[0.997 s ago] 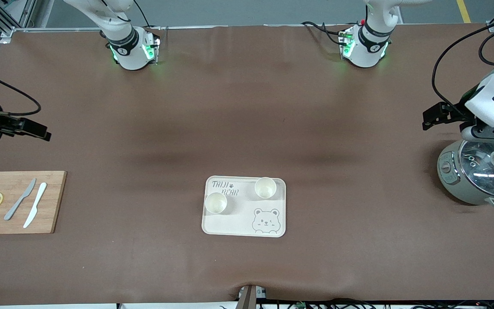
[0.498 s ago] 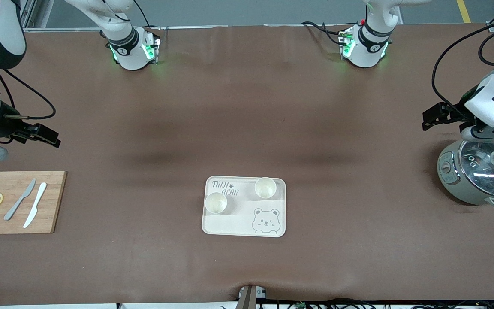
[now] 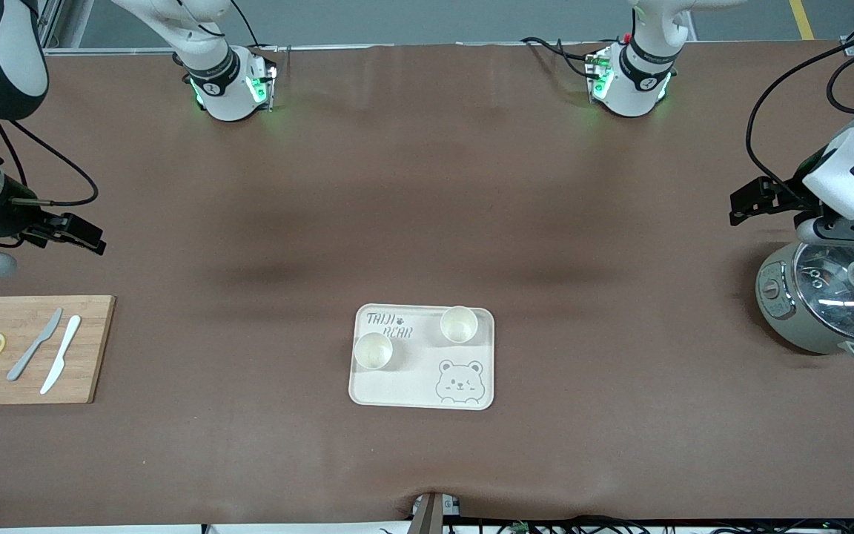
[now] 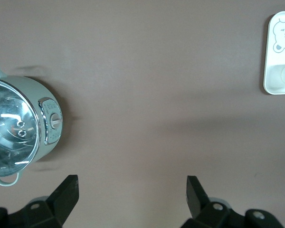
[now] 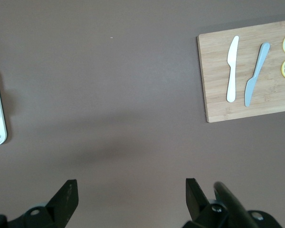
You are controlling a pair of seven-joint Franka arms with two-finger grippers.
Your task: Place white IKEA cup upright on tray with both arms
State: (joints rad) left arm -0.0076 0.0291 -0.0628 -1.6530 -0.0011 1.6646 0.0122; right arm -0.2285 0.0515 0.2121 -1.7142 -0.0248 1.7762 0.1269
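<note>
Both cups [image 3: 459, 324] stand upright on the tray [image 3: 412, 386], and the right hand [image 5: 128, 197], wide and empty, has pulled well away while the left hand [image 4: 132, 197] waits wide above the cooker [image 3: 827, 300], so the job looks finished.

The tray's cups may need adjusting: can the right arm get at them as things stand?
Probably yes: the right gripper is open, and only bare table lies between it and the tray.

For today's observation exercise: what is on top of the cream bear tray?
Two white cups stand upright on the tray, both apparently empty. One partly covers the tray's lettering.
</note>
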